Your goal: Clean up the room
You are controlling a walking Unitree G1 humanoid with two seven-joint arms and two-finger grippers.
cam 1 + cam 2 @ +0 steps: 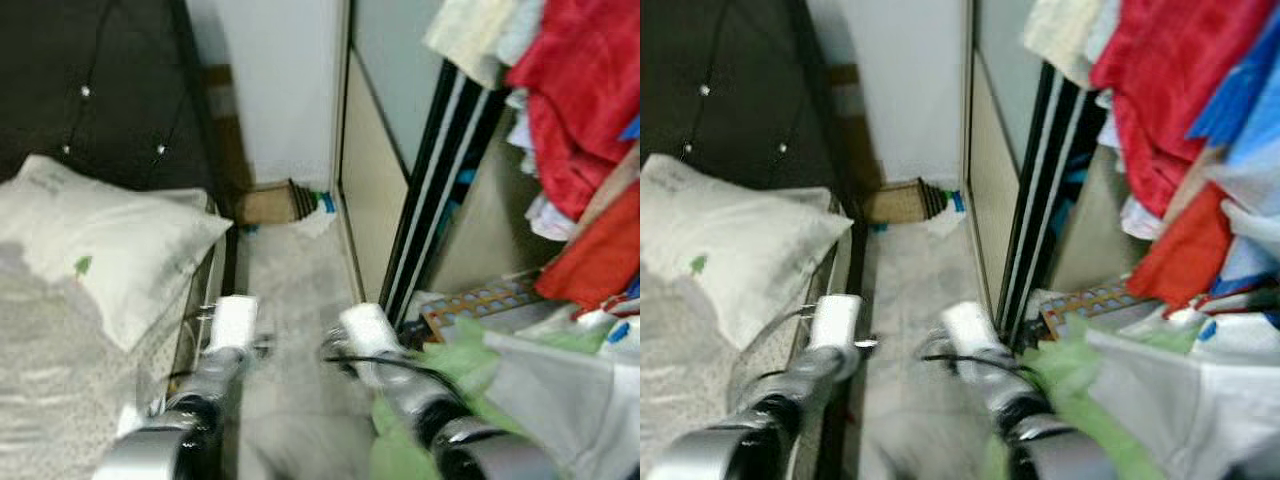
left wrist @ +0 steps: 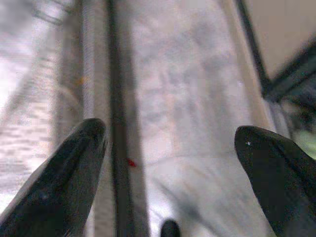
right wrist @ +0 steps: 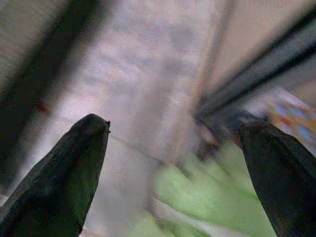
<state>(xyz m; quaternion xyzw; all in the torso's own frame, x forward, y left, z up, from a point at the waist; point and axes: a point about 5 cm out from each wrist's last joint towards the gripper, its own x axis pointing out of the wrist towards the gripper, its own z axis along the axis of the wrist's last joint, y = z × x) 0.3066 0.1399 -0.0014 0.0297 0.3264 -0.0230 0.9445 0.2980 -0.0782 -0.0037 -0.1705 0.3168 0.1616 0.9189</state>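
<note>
While I move down the aisle with both the left gripper (image 2: 170, 163) and right gripper (image 3: 173, 163) spread wide and empty, I judge the green cloth (image 1: 455, 365) needs picking next.

Left end effector (image 2: 170, 163), right end effector (image 3: 175, 163): fingers spread, arms forward.

White pillow (image 1: 735, 245) on bed, red clothes (image 1: 1160, 90) hanging, grey floor (image 1: 915, 300)
</note>
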